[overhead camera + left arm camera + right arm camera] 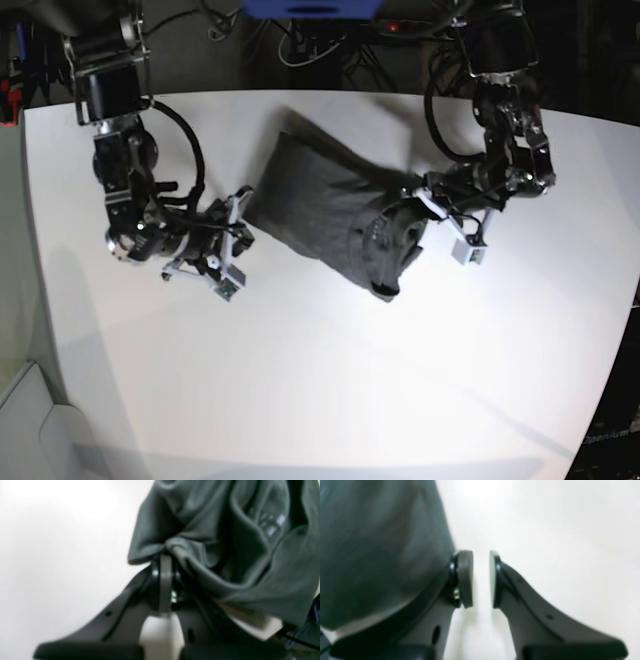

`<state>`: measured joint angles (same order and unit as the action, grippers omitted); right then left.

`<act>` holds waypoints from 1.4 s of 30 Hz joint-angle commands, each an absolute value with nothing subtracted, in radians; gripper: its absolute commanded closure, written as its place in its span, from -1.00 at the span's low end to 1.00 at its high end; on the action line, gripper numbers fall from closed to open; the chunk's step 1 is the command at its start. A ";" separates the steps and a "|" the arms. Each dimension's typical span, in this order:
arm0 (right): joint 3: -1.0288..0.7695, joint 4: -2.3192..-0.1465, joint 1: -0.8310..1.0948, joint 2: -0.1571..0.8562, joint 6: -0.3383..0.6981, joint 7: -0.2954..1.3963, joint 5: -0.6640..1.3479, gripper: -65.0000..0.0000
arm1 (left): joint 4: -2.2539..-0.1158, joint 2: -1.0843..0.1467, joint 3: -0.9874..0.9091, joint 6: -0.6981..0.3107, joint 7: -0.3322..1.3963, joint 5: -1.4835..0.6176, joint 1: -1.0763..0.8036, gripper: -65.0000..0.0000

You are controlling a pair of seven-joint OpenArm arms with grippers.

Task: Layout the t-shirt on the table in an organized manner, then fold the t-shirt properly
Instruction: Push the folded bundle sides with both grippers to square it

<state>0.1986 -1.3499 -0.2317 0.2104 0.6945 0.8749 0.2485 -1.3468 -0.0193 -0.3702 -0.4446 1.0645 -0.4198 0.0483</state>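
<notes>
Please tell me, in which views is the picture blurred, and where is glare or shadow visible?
Left wrist view: soft focus, the t-shirt folds smeared, the table washed out. Right wrist view: blurred too, glare at top. Base view: sharper, bright patch at the middle of the table, darker corners, curved edges.

Behind the far edge of the work surface you see a dark, unlit strip crowded with tangled black cables [300, 45], and a blue object [310, 8] sits at the very top of the base view. Along your left edge a pale grey floor [15, 300] shows, with a light-coloured box-like corner [25, 420] low down. Bright light falls from above, casting soft shadows.
</notes>
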 commanded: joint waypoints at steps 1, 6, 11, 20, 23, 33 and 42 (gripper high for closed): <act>0.196 -1.346 -0.260 0.217 0.698 0.846 0.260 0.69 | -1.336 -0.022 -0.367 -0.433 1.076 -0.381 0.067 0.99; 0.199 -1.293 -0.272 0.232 0.698 0.823 0.260 0.69 | -1.265 -0.021 -0.367 -0.433 1.033 -0.381 0.130 0.99; 0.199 -1.308 -0.216 0.226 0.698 0.825 0.262 0.69 | -1.171 -0.019 -0.367 -0.433 0.980 -0.381 0.194 0.99; 0.200 -1.515 -0.033 0.151 0.698 0.834 0.262 0.69 | -1.033 0.030 -0.305 -0.433 0.791 -0.381 0.255 0.99; 0.200 -1.549 0.005 0.136 0.698 0.834 0.262 0.69 | -0.995 0.033 -0.229 -0.433 0.748 -0.392 0.283 0.99; 0.199 -1.577 0.041 0.154 0.698 0.834 0.262 0.69 | -0.987 0.065 -0.213 -0.433 0.742 -0.390 0.335 0.99; 0.193 -1.575 0.001 0.200 0.698 0.832 0.260 0.69 | -1.129 0.015 -0.248 -0.433 0.819 -0.435 0.285 0.99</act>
<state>0.1951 -1.5585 0.0151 0.1970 0.6941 0.8513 0.2436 -1.1084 0.0200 -0.2481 -0.4232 0.8421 -0.4126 0.2577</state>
